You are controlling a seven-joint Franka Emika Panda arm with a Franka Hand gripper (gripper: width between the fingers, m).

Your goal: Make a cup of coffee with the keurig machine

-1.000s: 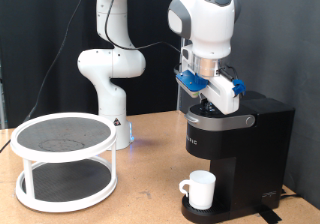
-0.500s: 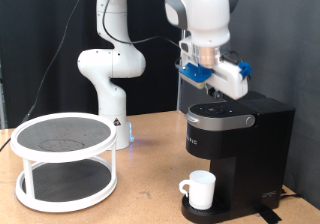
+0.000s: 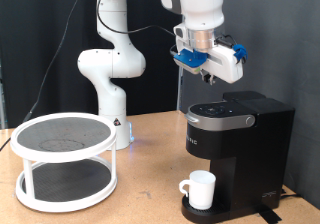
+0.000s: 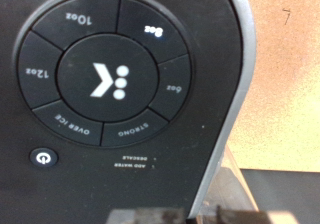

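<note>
Your gripper [image 3: 208,75] hangs upper centre of the exterior view, clear above the keurig machine [image 3: 237,149] — nothing between its fingers, and you cannot tell their spread. The wrist view looks straight down on the lid's button ring [image 4: 105,79]. The cup [image 3: 200,189] sits on the drip base, bottom centre-right.

Pincer [image 3: 208,76] jaws too small to judge; keurig machine [image 4: 130,84] cropped at wrist-view edges.
</note>
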